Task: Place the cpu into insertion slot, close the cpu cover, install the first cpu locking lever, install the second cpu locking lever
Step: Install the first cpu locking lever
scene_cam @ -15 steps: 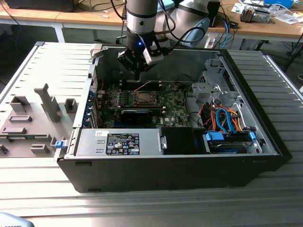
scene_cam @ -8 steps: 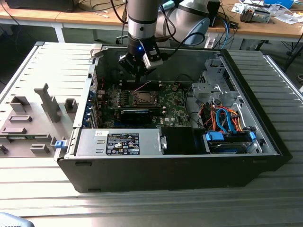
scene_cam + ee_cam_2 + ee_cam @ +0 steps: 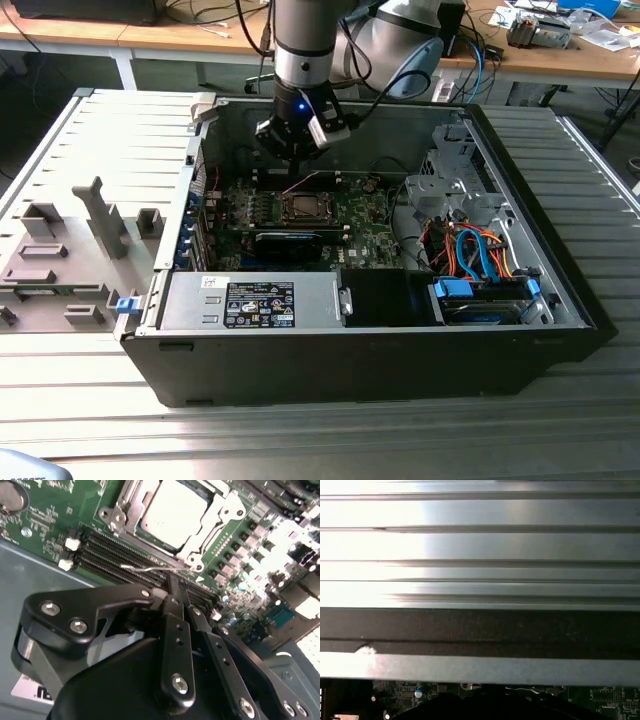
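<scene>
The cpu (image 3: pixel 172 512) lies flat in the insertion slot (image 3: pixel 112 516) on the green motherboard (image 3: pixel 365 235), its silvery face showing through the window of the cpu cover (image 3: pixel 220 511), which is down over it. One thin wire locking lever (image 3: pixel 145 569) stands free beside the socket and runs to my fingertips. My gripper (image 3: pixel 172 580) is shut, its tip right at that lever. The wire is not pinched between the fingers. In the exterior view the gripper (image 3: pixel 296 165) hangs just above the back edge of the insertion slot (image 3: pixel 303 208).
Dark memory slots (image 3: pixel 125 555) lie between my gripper and the socket. A long black card (image 3: pixel 288 243) sits in front of the socket, then the power supply (image 3: pixel 250 300). Drive bays and coloured cables (image 3: pixel 475 255) fill the case's right. A grey fixture (image 3: pixel 70 250) stands outside, left.
</scene>
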`<state>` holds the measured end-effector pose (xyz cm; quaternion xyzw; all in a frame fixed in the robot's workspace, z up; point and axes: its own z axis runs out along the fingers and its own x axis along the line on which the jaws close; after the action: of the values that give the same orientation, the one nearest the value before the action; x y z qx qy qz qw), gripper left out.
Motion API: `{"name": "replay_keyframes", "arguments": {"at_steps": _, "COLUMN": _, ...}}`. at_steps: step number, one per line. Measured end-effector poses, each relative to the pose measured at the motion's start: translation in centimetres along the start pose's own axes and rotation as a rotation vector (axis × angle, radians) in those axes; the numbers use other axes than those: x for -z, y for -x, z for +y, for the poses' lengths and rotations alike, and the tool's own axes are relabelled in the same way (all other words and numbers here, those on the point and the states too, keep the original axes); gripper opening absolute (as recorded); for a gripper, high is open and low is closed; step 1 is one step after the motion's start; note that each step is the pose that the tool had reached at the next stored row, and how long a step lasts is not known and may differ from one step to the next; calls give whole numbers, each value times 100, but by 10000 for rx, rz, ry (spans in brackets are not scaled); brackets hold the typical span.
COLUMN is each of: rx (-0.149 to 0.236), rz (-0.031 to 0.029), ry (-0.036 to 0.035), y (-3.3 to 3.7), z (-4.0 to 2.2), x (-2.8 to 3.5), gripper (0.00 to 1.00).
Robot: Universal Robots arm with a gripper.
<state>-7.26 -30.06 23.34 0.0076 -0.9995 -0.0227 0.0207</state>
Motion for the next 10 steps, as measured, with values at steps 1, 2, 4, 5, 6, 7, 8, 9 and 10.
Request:
{"name": "replay_keyframes", "arguments": {"at_steps": 1, "rx": 72, "rz": 3, "ry": -6, "y": 1, "z": 0, "x": -8, "gripper": 11}}
{"name": "replay_keyframes", "arguments": {"at_steps": 2, "rx": 138, "rz": 6, "ry": -14, "y": 2, "z": 1, "x": -14, "gripper": 11}}
{"name": "replay_keyframes", "arguments": {"at_steps": 4, "rx": 205, "rz": 11, "ry": -60, "y": 4, "z": 3, "x": -43, "gripper": 11}}
{"name": "replay_keyframes", "arguments": {"at_steps": 5, "rx": 204, "rz": 10, "ry": -77, "y": 4, "z": 3, "x": -59, "gripper": 11}}
{"name": "replay_keyframes", "arguments": {"at_steps": 6, "rx": 203, "rz": 11, "ry": -86, "y": 4, "z": 3, "x": -65, "gripper": 11}}
{"name": "replay_keyframes", "arguments": {"at_steps": 7, "rx": 204, "rz": 11, "ry": -93, "y": 5, "z": 3, "x": -72, "gripper": 11}}
{"name": "replay_keyframes", "arguments": {"at_steps": 8, "rx": 204, "rz": 11, "ry": -108, "y": 6, "z": 2, "x": -78, "gripper": 11}}
{"name": "replay_keyframes", "arguments": {"at_steps": 9, "rx": 205, "rz": 12, "ry": -129, "y": 7, "z": 2, "x": -84, "gripper": 11}}
{"name": "replay_keyframes", "arguments": {"at_steps": 10, "rx": 206, "rz": 12, "ry": -142, "y": 9, "z": 2, "x": -90, "gripper": 11}}
